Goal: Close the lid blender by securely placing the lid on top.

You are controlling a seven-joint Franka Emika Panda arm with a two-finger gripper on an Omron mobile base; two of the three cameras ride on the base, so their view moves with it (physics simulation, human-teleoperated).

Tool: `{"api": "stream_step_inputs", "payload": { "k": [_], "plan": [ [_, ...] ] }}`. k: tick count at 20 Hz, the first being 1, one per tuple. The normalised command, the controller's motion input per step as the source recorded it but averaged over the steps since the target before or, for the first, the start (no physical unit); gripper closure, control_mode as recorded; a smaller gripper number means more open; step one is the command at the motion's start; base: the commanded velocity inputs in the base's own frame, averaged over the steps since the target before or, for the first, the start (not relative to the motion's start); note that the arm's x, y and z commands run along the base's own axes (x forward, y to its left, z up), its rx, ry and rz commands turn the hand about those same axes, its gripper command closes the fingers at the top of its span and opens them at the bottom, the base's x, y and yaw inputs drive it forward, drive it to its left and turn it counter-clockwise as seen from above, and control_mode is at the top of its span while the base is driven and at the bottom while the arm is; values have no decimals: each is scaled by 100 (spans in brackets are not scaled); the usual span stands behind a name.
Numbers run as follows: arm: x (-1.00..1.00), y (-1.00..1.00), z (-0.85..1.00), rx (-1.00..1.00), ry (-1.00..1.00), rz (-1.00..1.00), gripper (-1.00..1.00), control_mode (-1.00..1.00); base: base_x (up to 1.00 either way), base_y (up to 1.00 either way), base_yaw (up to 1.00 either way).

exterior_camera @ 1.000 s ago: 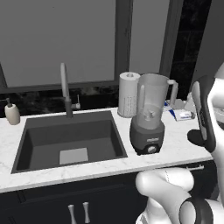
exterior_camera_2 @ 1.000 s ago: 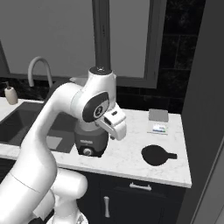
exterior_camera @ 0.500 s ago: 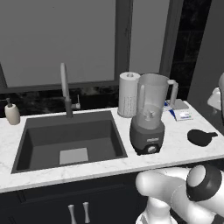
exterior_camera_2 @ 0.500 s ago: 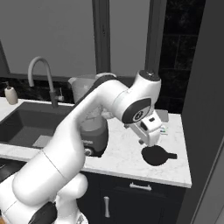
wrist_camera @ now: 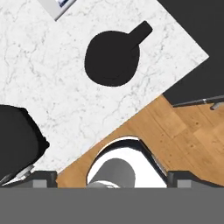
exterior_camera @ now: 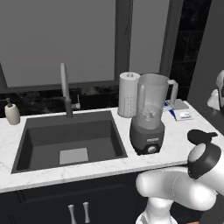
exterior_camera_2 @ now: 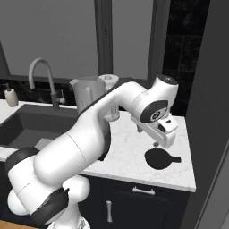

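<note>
A white robot arm reaches out over the right end of a marble counter (exterior_camera_2: pixel 134 152) in a simulated kitchen, its gripper (exterior_camera_2: pixel 157 144) now hanging well above and to the front left of the black lid (exterior_camera_2: pixel 159 158), a fraction of a second after it swung across from in front of the blender. The jaws stand wide apart with nothing between them; half a second ago they were already nearly as wide. The lid lies flat on the stone near the counter's front right corner, its short tab pointing toward the right edge, exactly where it lay a second ago. In the hand view the lid (wrist_camera: pixel 113 57) sits in the upper half of the picture, untouched, with bare marble all round it and wooden floor (wrist_camera: pixel 183 135) beyond the counter's edge.

Farther left, the blender (exterior_camera: pixel 149 114) stands upright between the sink (exterior_camera: pixel 70 138) and the lid (exterior_camera: pixel 200 136), its translucent jar uncovered and its handle to the right. Behind it a white paper-towel roll (exterior_camera: pixel 128 94) stands against the dark backsplash, unmoved, with the tall faucet (exterior_camera: pixel 65 89) behind the sink.
</note>
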Motion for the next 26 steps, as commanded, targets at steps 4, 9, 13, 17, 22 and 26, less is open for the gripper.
{"api": "stream_step_inputs", "payload": {
  "k": [4, 9, 13, 17, 22, 26],
  "plan": [
    [22, -4, -61, -10, 0, -17, -100, -100, 0, 0, 0],
    [25, -31, -45, -5, 0, -28, -100, -100, 0, 0, 0],
    [25, -49, -34, -1, 0, -33, -100, -100, 0, 0, 0],
    [33, -51, -22, 0, 0, -24, -100, -100, 0, 0, 0],
    [40, -26, -6, 0, 0, -1, -100, -100, 0, 0, 0],
    [22, -18, -10, 0, 3, 0, -100, -100, 0, 0, 0]
  ]
}}
